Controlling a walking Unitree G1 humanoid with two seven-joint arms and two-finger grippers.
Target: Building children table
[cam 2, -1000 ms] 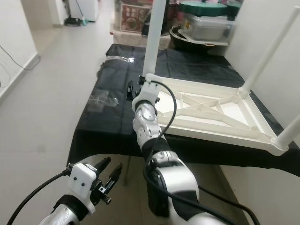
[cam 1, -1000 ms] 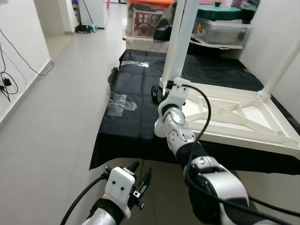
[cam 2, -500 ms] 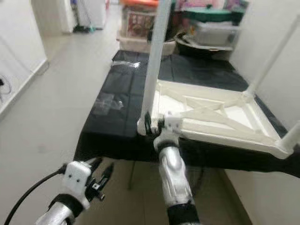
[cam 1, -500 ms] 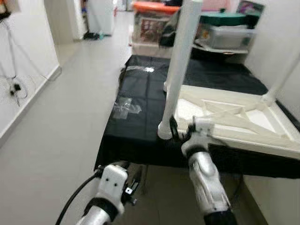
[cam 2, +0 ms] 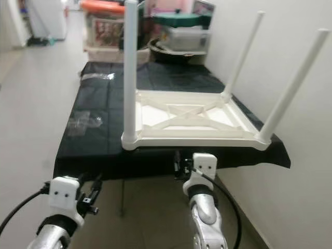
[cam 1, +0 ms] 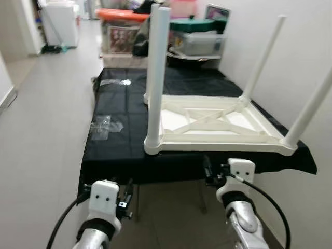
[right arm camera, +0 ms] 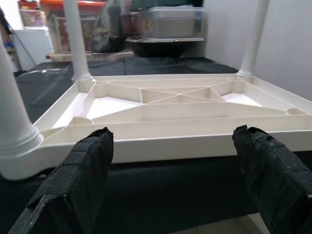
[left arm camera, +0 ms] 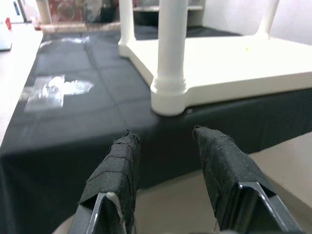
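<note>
On a black-clothed bench (cam 1: 119,140), an upturned white plastic children's table (cam 1: 207,124) stands four-legged; left gripper (left arm camera: 165,161) and right gripper (right arm camera: 170,170) gape empty.

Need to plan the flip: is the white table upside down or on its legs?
Upside down: the white table lies top-down on the black cloth, four legs pointing up.

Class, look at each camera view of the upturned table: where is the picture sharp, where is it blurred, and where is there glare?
Eye views: table sharp, far clutter soft, glare on the plastic wrap. Left wrist view: left tool soft, wrap shiny. Right wrist view: right tool blurred close up, table frame clear.
</note>
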